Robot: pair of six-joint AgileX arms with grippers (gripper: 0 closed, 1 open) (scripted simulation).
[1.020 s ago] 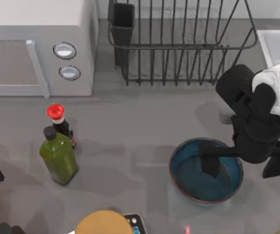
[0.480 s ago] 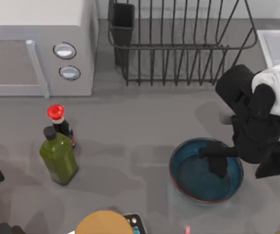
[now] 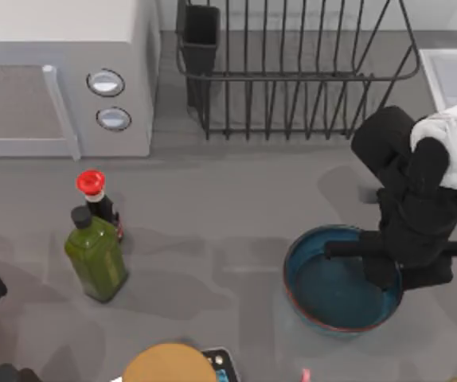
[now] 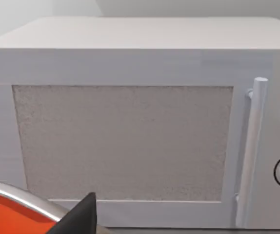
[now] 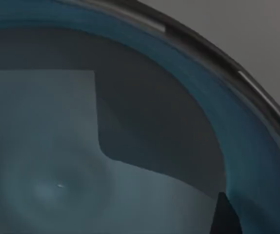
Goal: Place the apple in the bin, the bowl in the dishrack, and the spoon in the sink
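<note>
While over the bowl (image 3: 328, 298), right claw (image 3: 400, 270) straddles its right rim

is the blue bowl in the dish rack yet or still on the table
Still on the table. The bowl sits upright on the grey tabletop, in front of the dish rack, with the right pincer at its rim.

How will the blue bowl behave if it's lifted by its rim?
The bowl looks rigid and glazed, so probably slippery under the right hand at its rim. Wide and deep, gripped at one side, it may tilt. It likely slides when nudged.
</note>
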